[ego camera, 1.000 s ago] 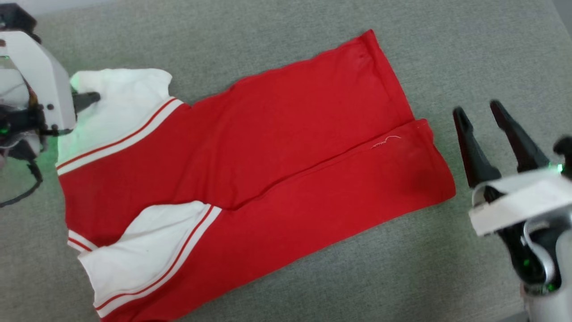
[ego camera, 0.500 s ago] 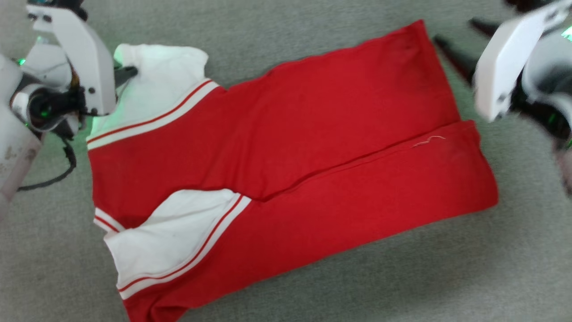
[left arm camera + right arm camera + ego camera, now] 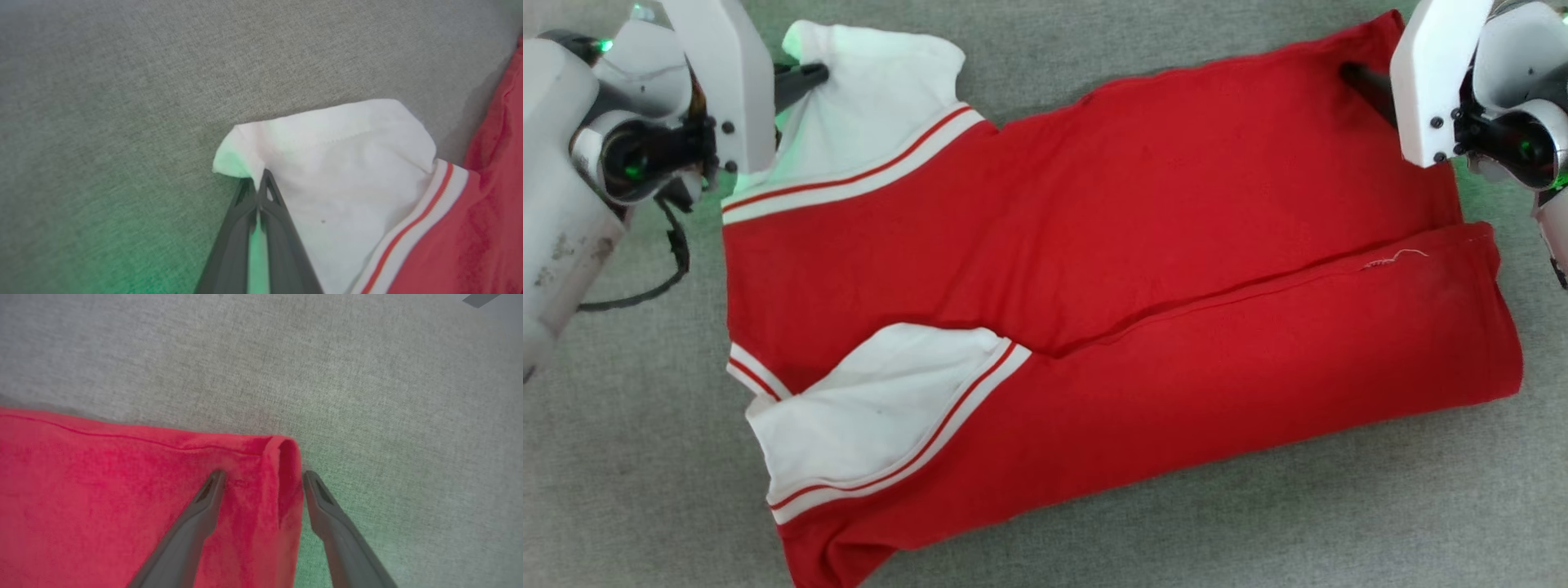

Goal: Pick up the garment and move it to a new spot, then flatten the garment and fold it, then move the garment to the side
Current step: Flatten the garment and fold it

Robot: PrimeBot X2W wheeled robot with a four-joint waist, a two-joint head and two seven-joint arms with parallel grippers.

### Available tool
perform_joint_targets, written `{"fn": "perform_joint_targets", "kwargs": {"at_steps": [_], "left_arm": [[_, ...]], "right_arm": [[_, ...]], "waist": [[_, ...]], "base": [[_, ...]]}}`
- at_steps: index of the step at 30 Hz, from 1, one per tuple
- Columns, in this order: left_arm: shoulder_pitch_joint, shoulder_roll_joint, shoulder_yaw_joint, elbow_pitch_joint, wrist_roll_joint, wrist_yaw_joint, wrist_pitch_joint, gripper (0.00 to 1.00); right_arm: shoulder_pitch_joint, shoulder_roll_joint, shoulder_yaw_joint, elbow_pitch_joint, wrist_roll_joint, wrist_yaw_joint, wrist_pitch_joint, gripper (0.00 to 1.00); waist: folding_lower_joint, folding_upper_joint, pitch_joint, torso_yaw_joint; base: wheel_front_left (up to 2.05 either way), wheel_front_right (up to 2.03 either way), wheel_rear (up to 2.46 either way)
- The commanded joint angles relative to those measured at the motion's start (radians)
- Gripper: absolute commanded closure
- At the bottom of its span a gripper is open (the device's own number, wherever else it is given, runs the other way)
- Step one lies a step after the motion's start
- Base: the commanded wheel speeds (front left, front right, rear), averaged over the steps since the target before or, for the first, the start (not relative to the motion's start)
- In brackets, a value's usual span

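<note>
One grey fabric surface (image 3: pixel 1258 506) carries the garment (image 3: pixel 1135 269), flat and folded lengthwise, white sleeves toward the robot's left, red hem toward its right. The left gripper (image 3: pixel 258 183) is pinched tight on the corner of the far sleeve (image 3: pixel 347 163). The right gripper (image 3: pixel 263 477) stands spread wide astride the far hem corner (image 3: pixel 282 457), one finger on red cloth, one on grey.

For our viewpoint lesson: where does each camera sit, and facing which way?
Head view: from the head, down at the garment; left gripper and right gripper at top corners.
Left wrist view: along that gripper, shut on the white sleeve.
Right wrist view: along that open gripper, astride a red corner.
All share the garment.
</note>
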Motion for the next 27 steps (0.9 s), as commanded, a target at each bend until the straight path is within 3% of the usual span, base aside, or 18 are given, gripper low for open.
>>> {"fn": "perform_joint_targets", "kwargs": {"at_steps": [1,2,6,9,15,21,27], "left_arm": [[0.029,-0.007,-0.029,0.005,-0.002,0.003,0.005,1.0],[0.027,-0.009,-0.032,-0.002,-0.004,0.003,-0.002,1.0],[0.024,-0.014,-0.032,-0.022,-0.023,0.003,-0.049,1.0],[0.039,-0.009,-0.036,-0.064,-0.039,0.002,-0.111,1.0],[0.121,0.028,-0.053,-0.231,-0.063,0.002,-0.222,1.0],[0.241,0.114,-0.077,-0.464,-0.028,0.002,-0.331,1.0],[0.395,0.212,-0.085,-0.622,-0.013,0.002,-0.467,1.0]], "right_arm": [[0.012,0.005,0.02,0.024,0.021,-0.001,-0.002,0.64],[0.011,0.004,0.035,0.029,0.03,-0.001,-0.007,1.0],[0.011,-0.026,0.057,0.041,0.067,-0.001,-0.072,1.0],[0.024,-0.042,0.066,0.025,0.097,-0.001,-0.188,1.0],[0.135,-0.1,0.115,-0.032,0.17,-0.001,-0.285,1.0],[0.296,-0.234,0.201,-0.192,0.265,-0.001,-0.308,1.0],[0.463,-0.364,0.206,-0.322,0.331,-0.001,-0.348,1.0]], "waist": [[0.0,0.0,0.005,0.007],[0.0,0.0,0.003,0.008],[0.0,0.0,-0.024,0.018],[0.0,0.0,-0.085,0.035],[0.0,0.0,-0.226,0.074],[0.0,0.0,-0.337,0.118],[0.0,0.0,-0.389,0.145]], "base": [[0.0,0.0,0.0],[0.0,0.0,0.0],[0.0,0.0,0.0],[0.0,0.0,0.0],[0.0,0.0,0.0],[0.0,0.0,0.0],[0.0,0.0,0.0]]}}
